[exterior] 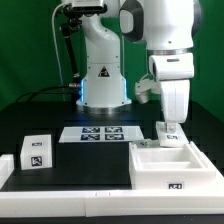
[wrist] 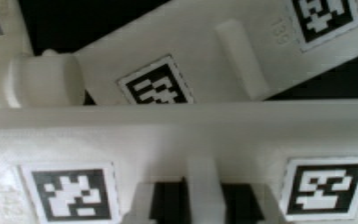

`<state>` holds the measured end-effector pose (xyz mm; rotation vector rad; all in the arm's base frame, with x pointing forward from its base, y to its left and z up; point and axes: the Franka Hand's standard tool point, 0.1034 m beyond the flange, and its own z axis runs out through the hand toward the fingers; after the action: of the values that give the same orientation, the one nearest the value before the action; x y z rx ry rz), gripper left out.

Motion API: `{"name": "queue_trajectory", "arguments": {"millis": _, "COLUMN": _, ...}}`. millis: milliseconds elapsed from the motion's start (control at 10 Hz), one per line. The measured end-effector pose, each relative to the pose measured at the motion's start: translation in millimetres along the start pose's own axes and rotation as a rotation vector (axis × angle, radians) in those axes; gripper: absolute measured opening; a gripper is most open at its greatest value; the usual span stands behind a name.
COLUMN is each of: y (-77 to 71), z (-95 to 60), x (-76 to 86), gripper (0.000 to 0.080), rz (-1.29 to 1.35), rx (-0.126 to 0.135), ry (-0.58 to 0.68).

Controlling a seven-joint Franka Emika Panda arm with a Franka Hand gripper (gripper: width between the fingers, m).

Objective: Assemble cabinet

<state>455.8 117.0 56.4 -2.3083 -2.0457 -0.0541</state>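
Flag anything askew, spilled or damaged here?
Nothing stands out. The cabinet lies open side up; the marker board lies flat; the gripper hangs just behind the cabinet. No spill or breakage visible.

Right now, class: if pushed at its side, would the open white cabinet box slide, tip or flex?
The cabinet box likely slides, not tips: it sits low and wide. Its thick walls look stiff. Open and hollow, it is probably light for its size.
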Motion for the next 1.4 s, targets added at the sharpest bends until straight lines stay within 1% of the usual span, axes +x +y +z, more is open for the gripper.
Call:
{"name": "queue_trajectory", "arguments": {"millis": 400, "y": 0.5, "z": -0.2, "x": -0.9, "gripper": 0.0070, "rz": 0.001, "rx": 0.002, "ry": -0.001}}
{"name": "queue_trajectory", "arguments": {"millis": 500, "y": 1.1, "z": -1.1, "x": -2.0, "gripper": 0.0070, "rz": -0.004, "rx": 0.016, "ry": -0.010}}
{"name": "queue_trajectory", "arguments": {"millis": 700, "y": 2.0, "z": -0.8, "x": -4.5, "gripper": 0.0070, "rz": -0.009, "rx": 0.035, "ry": -0.020}}
{"name": "queue_trajectory", "arguments": {"millis": 900, "y": 2.5, "z": 4.3, "x": -4.7, "gripper": 0.0070, "rz": -0.005, "rx": 0.064, "ry": -0.027}}
{"name": "queue_trajectory", "arguments": {"millis": 1000, "y": 2.4, "z": 4.2, "x": -1.6, "gripper": 0.0070, "rz": -0.005, "rx": 0.069, "ry": -0.028}}
{"name": "queue_trajectory", "arguments": {"millis": 1200, "y": 0.6, "z": 3.2, "x": 3.5, "gripper": 0.0070, "rz": 0.000, "rx": 0.063, "ry": -0.026}}
{"name": "queue_trajectory", "arguments": {"millis": 1400, "y": -7.8, "z": 0.5, "x": -1.1, "gripper": 0.0070, "rz": -0.006, "rx": 0.066, "ry": -0.035}}
